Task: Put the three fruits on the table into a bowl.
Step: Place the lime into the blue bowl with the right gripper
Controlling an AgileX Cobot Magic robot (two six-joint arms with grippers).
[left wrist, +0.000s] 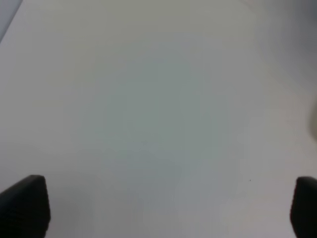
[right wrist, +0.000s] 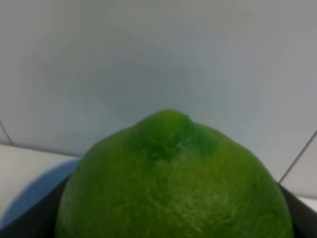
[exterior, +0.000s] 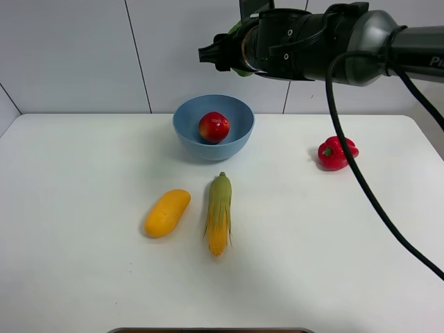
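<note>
Lime [right wrist: 173, 183] is sitting gripped in right claw [exterior: 216, 55] high over bowl [exterior: 191, 144] holding apple [exterior: 214, 127]; dropping from there is risking a bounce out. Mango [exterior: 167, 212] is lying on worktop [exterior: 69, 208]; left claw [left wrist: 158, 208] is gaping.

This looks like a robotics lab: white table [exterior: 69, 277], plain panelled wall [exterior: 69, 48], cabled arm [exterior: 347, 41].
</note>
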